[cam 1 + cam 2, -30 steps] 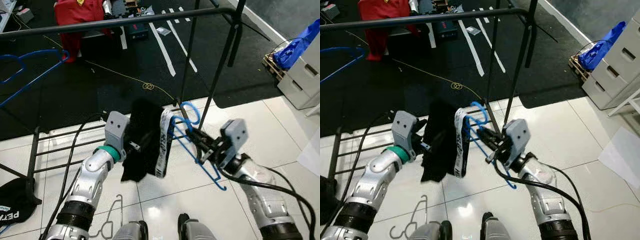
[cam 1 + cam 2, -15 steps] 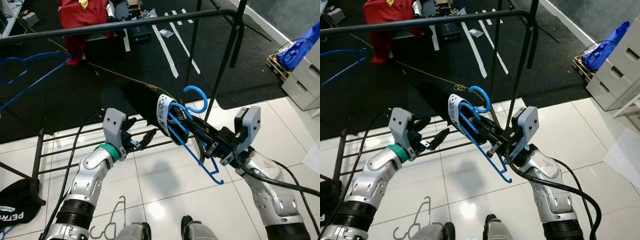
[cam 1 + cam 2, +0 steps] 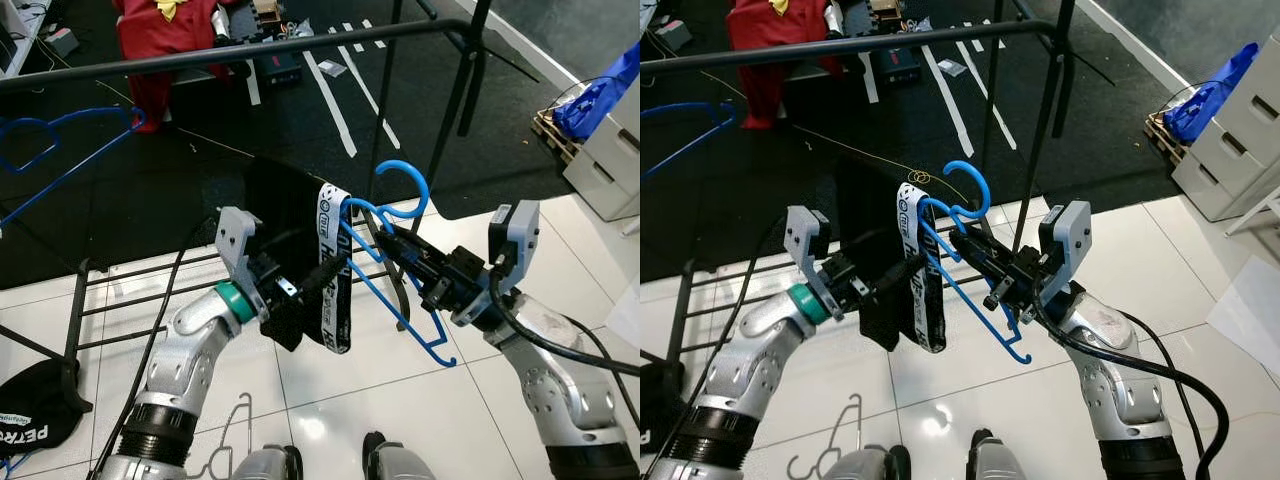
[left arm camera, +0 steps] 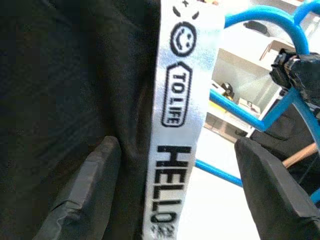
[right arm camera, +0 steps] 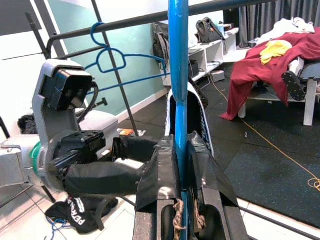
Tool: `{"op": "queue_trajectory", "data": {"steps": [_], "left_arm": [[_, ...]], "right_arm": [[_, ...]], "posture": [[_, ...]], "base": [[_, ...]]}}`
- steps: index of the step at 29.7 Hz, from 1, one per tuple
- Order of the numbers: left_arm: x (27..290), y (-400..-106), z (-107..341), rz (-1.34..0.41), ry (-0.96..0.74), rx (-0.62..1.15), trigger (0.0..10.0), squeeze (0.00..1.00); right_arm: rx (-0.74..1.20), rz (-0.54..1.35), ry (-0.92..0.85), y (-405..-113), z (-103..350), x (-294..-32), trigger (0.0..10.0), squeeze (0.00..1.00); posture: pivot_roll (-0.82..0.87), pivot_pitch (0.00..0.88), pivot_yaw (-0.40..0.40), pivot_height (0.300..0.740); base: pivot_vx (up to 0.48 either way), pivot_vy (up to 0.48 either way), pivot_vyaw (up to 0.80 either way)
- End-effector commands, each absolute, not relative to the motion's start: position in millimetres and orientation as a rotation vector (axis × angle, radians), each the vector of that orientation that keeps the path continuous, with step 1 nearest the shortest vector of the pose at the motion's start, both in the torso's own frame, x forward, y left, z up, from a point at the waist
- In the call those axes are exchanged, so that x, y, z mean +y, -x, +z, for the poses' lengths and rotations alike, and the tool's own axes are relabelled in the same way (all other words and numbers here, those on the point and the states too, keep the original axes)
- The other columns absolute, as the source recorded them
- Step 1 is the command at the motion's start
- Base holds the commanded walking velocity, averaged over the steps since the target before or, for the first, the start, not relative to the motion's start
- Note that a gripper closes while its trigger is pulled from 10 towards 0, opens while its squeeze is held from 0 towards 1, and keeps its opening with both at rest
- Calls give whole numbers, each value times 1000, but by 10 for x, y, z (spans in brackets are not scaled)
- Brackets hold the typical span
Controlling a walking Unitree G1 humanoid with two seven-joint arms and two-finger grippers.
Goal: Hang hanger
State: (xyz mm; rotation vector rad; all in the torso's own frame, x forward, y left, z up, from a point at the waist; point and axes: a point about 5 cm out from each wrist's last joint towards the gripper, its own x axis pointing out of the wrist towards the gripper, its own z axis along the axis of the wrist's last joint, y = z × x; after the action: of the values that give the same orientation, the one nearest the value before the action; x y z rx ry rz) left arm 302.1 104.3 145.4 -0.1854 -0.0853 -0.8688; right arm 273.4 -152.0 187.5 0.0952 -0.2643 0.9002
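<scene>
Left eye view: right pincer (image 3: 392,243) grips blue hanger (image 3: 400,300) below rail (image 3: 250,52).

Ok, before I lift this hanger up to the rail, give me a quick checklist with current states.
1. Right gripper clamped on the blue hanger: ok, the right wrist view shows its fingers closed on the blue wire.
2. Black garment draped on the hanger: ok, hanging with its white printed strap.
3. Left gripper clear of the garment: not ok, its open fingers straddle the fabric and strap.
4. Hook free to catch: ok, upright and uncovered.
5. Hook at rail height: not ok, it sits well below.
6. Space on the rail: ok, the other blue hanger hangs far to the left.
</scene>
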Motion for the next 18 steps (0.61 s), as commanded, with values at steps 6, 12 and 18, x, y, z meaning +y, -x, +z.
{"op": "queue_trajectory", "data": {"steps": [6,12,18], "left_arm": [[939,-3089,1262,-713,11,-42,10000,1000],[893,-3201,1357,-565,101,-93,10000,1000],[961,-3280,1419,-447,105,-116,10000,1000]], "right_arm": [[-291,963,-133,-2692,1986,-1397,10000,0],[-287,970,-137,-2678,2005,-1401,10000,0],[-286,967,-134,-2679,2007,-1406,10000,0]], "posture": [[-30,84,104,740],[-36,79,104,740],[-39,77,104,740]], "base": [[0,0,0],[0,0,0],[0,0,0]]}}
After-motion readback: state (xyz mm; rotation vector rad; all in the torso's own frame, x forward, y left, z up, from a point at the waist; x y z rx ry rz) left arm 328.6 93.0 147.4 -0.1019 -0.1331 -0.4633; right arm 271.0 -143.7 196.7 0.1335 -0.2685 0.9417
